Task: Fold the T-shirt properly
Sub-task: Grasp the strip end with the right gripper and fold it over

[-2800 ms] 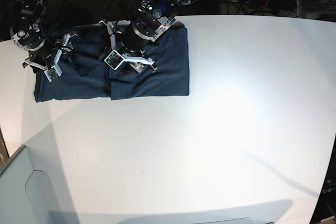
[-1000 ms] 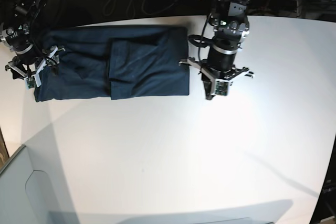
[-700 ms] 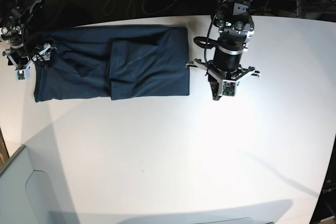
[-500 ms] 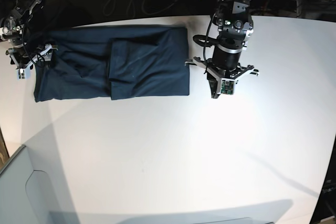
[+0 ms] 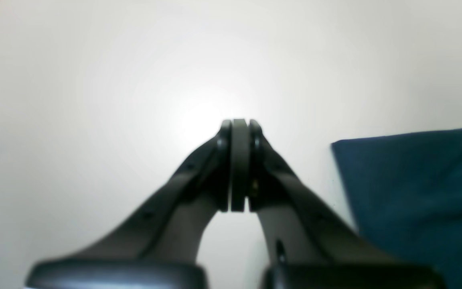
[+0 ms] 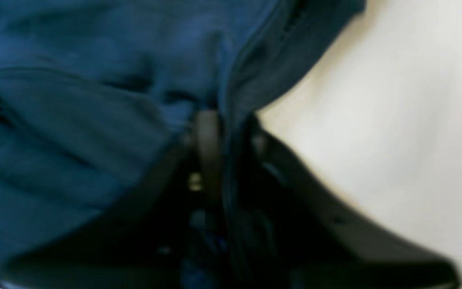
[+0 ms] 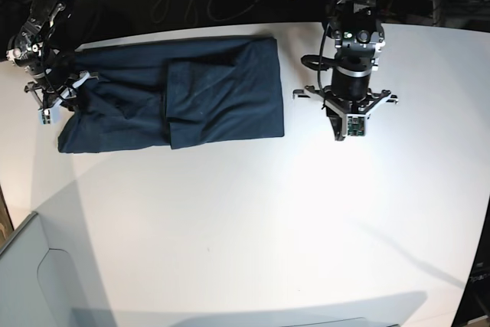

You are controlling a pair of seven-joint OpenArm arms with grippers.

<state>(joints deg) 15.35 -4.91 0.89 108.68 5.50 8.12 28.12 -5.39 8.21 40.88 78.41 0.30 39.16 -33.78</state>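
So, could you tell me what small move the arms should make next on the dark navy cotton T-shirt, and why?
Probably the right gripper should lift the edge it has pinched and carry it across the dark navy cotton T-shirt, because the shirt lies only partly folded and the left gripper is shut, empty, over bare table.

My left gripper has two matte black fingers tapering to flat grey pads, small round screws near the tips. Behind it, my left arm is black and cylindrical, ringed with silver, with pale brackets and a green-marked camera block below. My right arm is black too, trailing dark cables.
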